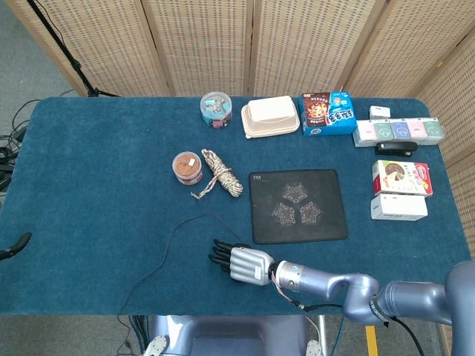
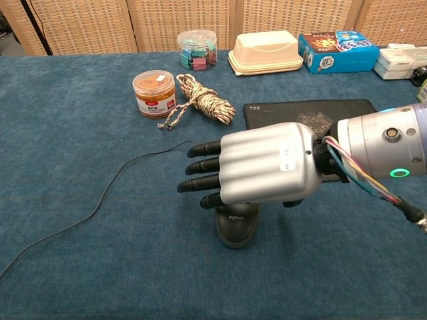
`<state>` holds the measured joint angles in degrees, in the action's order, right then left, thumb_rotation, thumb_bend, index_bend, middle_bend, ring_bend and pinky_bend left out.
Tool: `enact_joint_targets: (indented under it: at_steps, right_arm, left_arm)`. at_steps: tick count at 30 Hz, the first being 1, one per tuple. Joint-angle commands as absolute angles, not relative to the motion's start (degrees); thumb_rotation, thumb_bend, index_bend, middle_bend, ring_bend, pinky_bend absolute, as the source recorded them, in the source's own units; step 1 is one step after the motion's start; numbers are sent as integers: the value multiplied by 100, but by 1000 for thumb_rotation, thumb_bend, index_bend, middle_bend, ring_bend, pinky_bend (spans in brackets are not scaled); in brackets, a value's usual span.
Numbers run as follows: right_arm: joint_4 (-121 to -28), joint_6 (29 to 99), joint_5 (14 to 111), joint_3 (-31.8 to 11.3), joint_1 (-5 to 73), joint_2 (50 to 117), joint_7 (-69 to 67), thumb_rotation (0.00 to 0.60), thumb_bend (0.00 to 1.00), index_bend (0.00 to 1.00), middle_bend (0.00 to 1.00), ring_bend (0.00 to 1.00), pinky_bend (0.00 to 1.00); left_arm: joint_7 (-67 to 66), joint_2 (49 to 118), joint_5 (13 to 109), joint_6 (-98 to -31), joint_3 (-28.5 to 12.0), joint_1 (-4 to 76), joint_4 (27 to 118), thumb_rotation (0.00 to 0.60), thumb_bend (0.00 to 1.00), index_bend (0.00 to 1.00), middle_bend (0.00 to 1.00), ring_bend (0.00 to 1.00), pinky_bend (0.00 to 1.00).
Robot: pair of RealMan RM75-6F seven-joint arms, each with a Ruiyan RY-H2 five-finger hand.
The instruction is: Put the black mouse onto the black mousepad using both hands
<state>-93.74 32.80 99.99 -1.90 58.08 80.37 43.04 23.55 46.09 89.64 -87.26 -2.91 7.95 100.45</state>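
Note:
The black mouse (image 2: 237,224) lies on the blue cloth near the table's front edge, its cable (image 2: 100,200) trailing off to the left. My right hand (image 2: 257,172) hovers just above it, palm down, fingers stretched out and apart, holding nothing. In the head view the right hand (image 1: 241,262) hides the mouse. The black mousepad (image 1: 297,205) lies flat behind and to the right of the mouse, with its near edge (image 2: 280,110) showing past the hand. A dark curved tip (image 1: 13,245) at the left edge may be my left hand; its fingers do not show.
An orange-lidded jar (image 1: 187,167) and a coil of rope (image 1: 221,174) sit left of the pad. A clip jar (image 1: 216,109), a beige lunchbox (image 1: 269,117) and a blue box (image 1: 327,113) line the back. Several small boxes (image 1: 399,191) stand at the right.

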Motion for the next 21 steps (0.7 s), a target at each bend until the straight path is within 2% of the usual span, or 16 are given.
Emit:
enact_joint_targets:
  at_steps: [1,5,9,12,15,21]
  right_arm:
    - [-9310,3291,10002,-145,5826,8074,4254,600,0,198,0,0,0]
    - [-9212,3344,10069,-58,5857,8121,4112,600,0,235,24,0,26]
    - [-9128,3470,10223,39,5911,8178,3870,600,0,328,116,8,144]
    - [-9041,3566,10333,104,5951,8227,3694,600,0,406,201,44,194]
    - [-8930,3690,10456,180,5978,8277,3510,600,0,429,267,67,215]
    - [-8793,4014,10712,294,5996,8330,3254,600,31,495,336,128,285]
  left_arm:
    - [2359,4607,8963,-8723,-294,791,10044,600,264,0,0,0,0]
    - [2374,4607,8959,-8721,-306,787,10038,600,263,0,0,0,0]
    - [2394,4602,8960,-8710,-313,785,10033,600,264,0,0,0,0]
    - [2395,4604,8966,-8702,-313,783,10031,600,264,0,0,0,0]
    - [2406,4597,8983,-8701,-313,781,10032,600,264,0,0,0,0]
    - [2417,4593,8980,-8680,-318,783,10029,600,264,0,0,0,0]
